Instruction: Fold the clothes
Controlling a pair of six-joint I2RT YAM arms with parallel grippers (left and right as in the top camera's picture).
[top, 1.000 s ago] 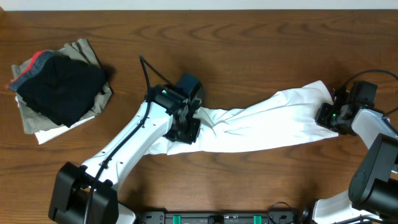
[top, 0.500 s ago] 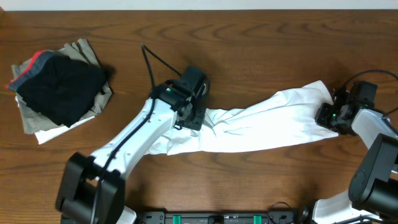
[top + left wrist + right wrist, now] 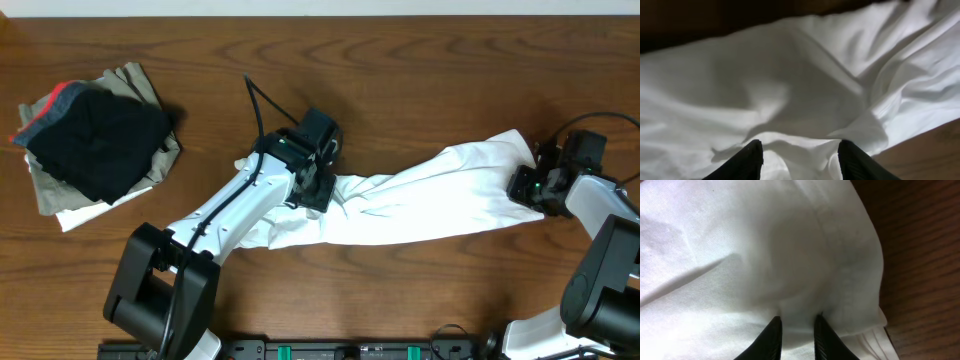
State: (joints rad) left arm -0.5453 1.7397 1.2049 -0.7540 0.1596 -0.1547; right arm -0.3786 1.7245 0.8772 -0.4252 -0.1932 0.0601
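Wood table [image 3: 420,80], overhead view: white cloth [image 3: 430,200] lies crumpled in a long band from centre to right edge. Pile [image 3: 95,140] of dark and grey clothes sits upper left, well apart. Left gripper [image 3: 318,190] is on the band's left part; right gripper [image 3: 522,186] is at its right end.

Left wrist view: both black fingers [image 3: 747,160] show at the bottom edge, standing apart, with a raised fold of cloth between them. Bare wood shows lower right.

Right wrist view: fingers [image 3: 771,335] are drawn close together, parted a little over the cloth. Wood fills the right side.
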